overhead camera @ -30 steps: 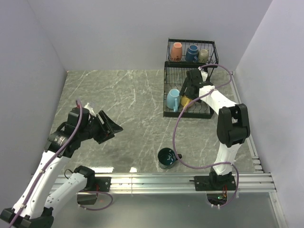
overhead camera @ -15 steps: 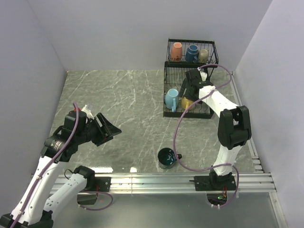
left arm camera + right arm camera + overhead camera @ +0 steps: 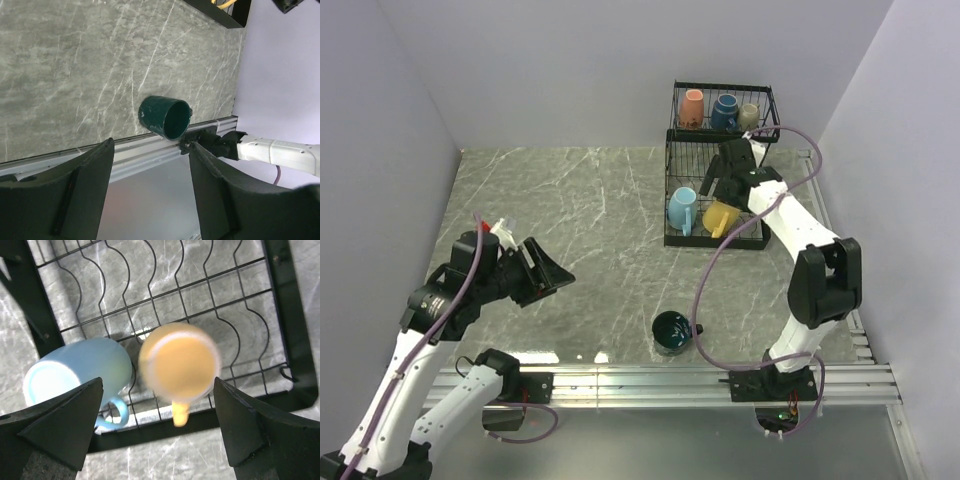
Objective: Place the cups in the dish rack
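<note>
The black wire dish rack (image 3: 714,243) stands at the back right. Its upper basket holds an orange-pink cup (image 3: 691,108), a navy cup (image 3: 724,112) and an olive-grey cup (image 3: 749,117). In the lower tray sit a light blue cup (image 3: 682,209) and a yellow cup (image 3: 720,218). My right gripper (image 3: 717,184) hovers open above the yellow cup (image 3: 180,362), not touching it, with the light blue cup (image 3: 75,372) beside it. A dark teal cup (image 3: 671,332) lies on the table near the front rail. My left gripper (image 3: 547,270) is open and empty, far left of the teal cup (image 3: 166,117).
The marble table is bounded by grey walls at the left, back and right. An aluminium rail (image 3: 700,378) runs along the near edge, right in front of the teal cup. The right arm's cable (image 3: 695,270) loops down over the table between rack and rail.
My right gripper opened wider and rose off the yellow cup, which stays in the lower tray. The left arm pulled back slightly to the left, its jaws unchanged.
</note>
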You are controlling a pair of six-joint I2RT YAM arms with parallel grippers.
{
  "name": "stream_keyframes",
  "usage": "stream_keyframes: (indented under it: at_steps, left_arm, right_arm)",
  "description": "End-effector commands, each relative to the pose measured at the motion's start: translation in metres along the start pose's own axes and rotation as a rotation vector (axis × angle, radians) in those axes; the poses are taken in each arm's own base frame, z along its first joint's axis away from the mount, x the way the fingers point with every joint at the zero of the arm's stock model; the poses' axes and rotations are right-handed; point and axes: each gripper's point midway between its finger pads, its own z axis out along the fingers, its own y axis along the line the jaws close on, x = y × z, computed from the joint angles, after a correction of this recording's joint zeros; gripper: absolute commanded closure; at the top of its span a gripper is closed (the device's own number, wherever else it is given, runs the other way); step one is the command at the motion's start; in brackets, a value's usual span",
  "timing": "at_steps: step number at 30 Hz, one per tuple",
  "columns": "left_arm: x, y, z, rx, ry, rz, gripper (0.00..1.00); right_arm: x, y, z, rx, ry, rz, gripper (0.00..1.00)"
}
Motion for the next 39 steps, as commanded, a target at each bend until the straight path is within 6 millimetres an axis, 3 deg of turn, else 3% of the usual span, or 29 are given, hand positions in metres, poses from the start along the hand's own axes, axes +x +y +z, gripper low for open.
stream_keyframes:
  at_steps: [1, 7, 10, 13, 18, 19, 24, 25, 30, 31, 34, 39]
  left_arm:
    - [-0.006, -0.010, -0.001, 0.021, 0.005, 0.062, 0.33]
    - [-0.006, 0.000, 0.030, -0.034, 0.085, 0.103, 0.37]
    - [-0.003, -0.006, 0.050, -0.024, 0.123, 0.130, 0.37]
    - [0.002, -0.017, 0.070, 0.002, 0.161, 0.141, 0.38]
    - [0.010, -0.033, 0.093, 0.044, 0.212, 0.144, 0.40]
    - [0.011, -0.034, 0.095, 0.045, 0.217, 0.143, 0.40]
    - [0.016, -0.035, 0.100, 0.024, 0.240, 0.165, 0.41]
    - [0.018, -0.032, 0.098, 0.013, 0.246, 0.165, 0.41]
    - [0.020, -0.023, 0.085, -0.017, 0.223, 0.150, 0.41]
    - [0.021, -0.020, 0.083, -0.030, 0.214, 0.138, 0.41]
    - [0.025, -0.009, 0.075, -0.050, 0.198, 0.102, 0.41]
    - [0.033, 0.005, 0.063, -0.065, 0.175, 0.059, 0.41]
  right_arm:
    - [-0.052, 0.004, -0.061, -0.059, -0.148, 0.028, 0.02]
    - [-0.075, -0.014, -0.131, -0.096, -0.247, 0.038, 0.01]
    - [-0.067, -0.032, -0.145, -0.095, -0.259, 0.055, 0.01]
    - [-0.051, -0.050, -0.138, -0.074, -0.222, 0.075, 0.00]
    - [-0.032, -0.063, -0.106, -0.115, -0.108, 0.133, 0.00]
    - [-0.030, -0.068, -0.091, -0.109, -0.067, 0.155, 0.00]
    - [-0.031, -0.055, -0.051, -0.175, 0.027, 0.168, 0.00]
    - [-0.024, -0.053, -0.035, -0.176, 0.076, 0.165, 0.00]
    - [-0.023, -0.046, -0.002, -0.168, 0.136, 0.162, 0.00]
    - [-0.022, -0.057, 0.010, -0.146, 0.152, 0.178, 0.00]
    - [-0.011, -0.065, 0.028, -0.110, 0.184, 0.179, 0.00]
    - [-0.005, -0.081, 0.041, -0.080, 0.189, 0.199, 0.00]
